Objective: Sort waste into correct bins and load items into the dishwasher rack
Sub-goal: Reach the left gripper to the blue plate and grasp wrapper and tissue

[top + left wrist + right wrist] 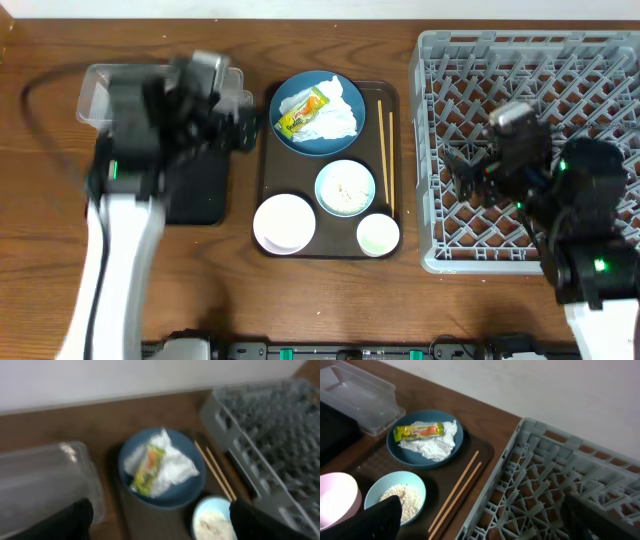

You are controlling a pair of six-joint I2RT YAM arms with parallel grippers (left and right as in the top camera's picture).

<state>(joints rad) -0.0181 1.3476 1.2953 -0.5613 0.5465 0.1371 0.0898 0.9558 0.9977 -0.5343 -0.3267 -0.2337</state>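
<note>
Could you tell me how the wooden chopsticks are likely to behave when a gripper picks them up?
The chopsticks look thin and straight, so they are probably stiff and light. They lie flat on the serving tray, so getting under them may be hard. As two loose sticks, one might roll away.

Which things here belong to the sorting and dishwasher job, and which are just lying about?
Job: napkin, wrapper, rice scraps, clear tub, black tray, blue dish, light-blue bowl, white bowl, cup, chopsticks, rack.
Just there: brown serving tray.
</note>
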